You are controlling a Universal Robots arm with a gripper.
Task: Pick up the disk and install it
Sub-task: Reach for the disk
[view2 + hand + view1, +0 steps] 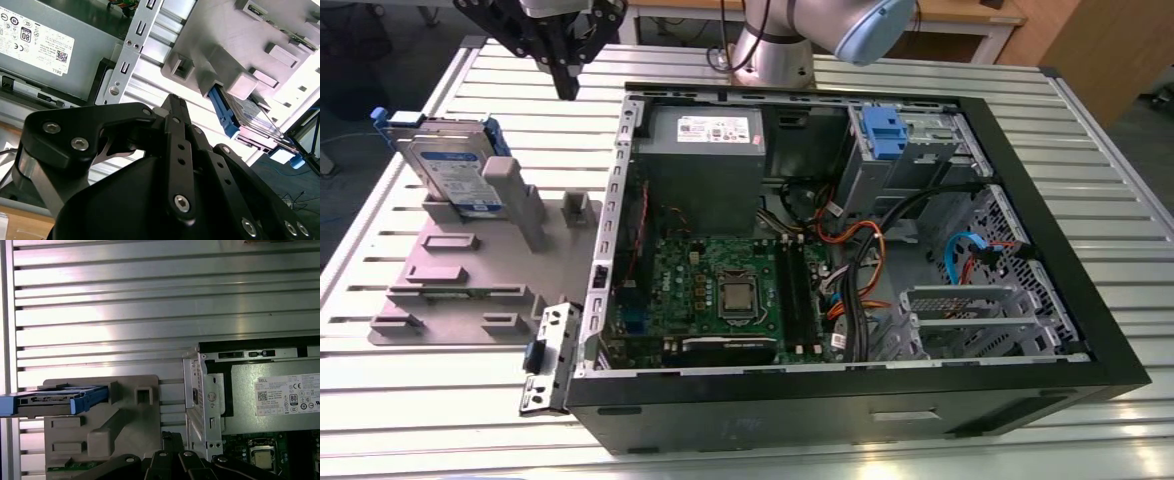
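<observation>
Exterior view: the gripper (pixel 567 90) hangs in the upper left of the frame, pointing down over the slatted metal table (pixel 440 400). We read the jaws as closed together with nothing between them. The disk (pixel 454 170) stands on edge in the grey fixture (pixel 460 270) at the left of the frame, blue carrier around it, label face showing. It sits to the exterior view's left of the gripper tip and lower in the frame, near but apart, no contact. The open computer case (pixel 854 410) fills centre and right. Its power supply (pixel 700 150) is at the upper middle, and a blue tab (pixel 883 130) sits in the bay at the upper right.

Second wrist view: the gripper (pixel 172 100) is in the foreground, jaws together and empty. Past its tip we see the fixture (pixel 225 50), with the disk (pixel 250 115) slotted in it, blue carrier edge toward us. There's bare table between tip and disk. The power supply (pixel 45 45) lies on the other side of the tip.

First wrist view: the gripper (pixel 167 440) pokes in at the frame edge, holding nothing. The disk (pixel 50 402) shows edge-on, held in the fixture (pixel 100 430), well off to one side of the tip. The power supply (pixel 275 400) and case wall are on the opposite side. The tip sits over the gap between fixture and case.
</observation>
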